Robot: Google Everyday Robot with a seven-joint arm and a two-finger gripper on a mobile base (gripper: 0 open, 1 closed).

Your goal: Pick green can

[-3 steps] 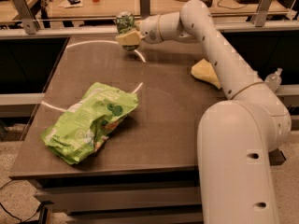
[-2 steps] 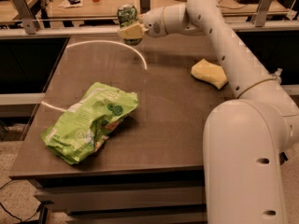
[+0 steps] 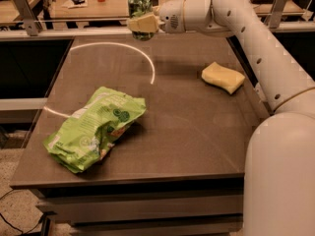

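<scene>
The green can (image 3: 140,5) is a small dark-green can with pale markings and a silver top rim. My gripper (image 3: 141,23) is shut on it and holds it upright in the air, above the far edge of the brown table (image 3: 197,132). A pale finger (image 3: 143,24) crosses the can's lower half and hides it. The white arm reaches in from the right.
A large light-green chip bag (image 3: 93,128) lies on the table's left front part. A yellow sponge (image 3: 222,77) lies at the right. A metal rail (image 3: 74,32) runs behind the table, with a wooden desk beyond it. My white base (image 3: 280,176) stands at the front right.
My gripper has risen with the green can in it, from just above the table's far part to rail height. The bag and sponge have not moved.
</scene>
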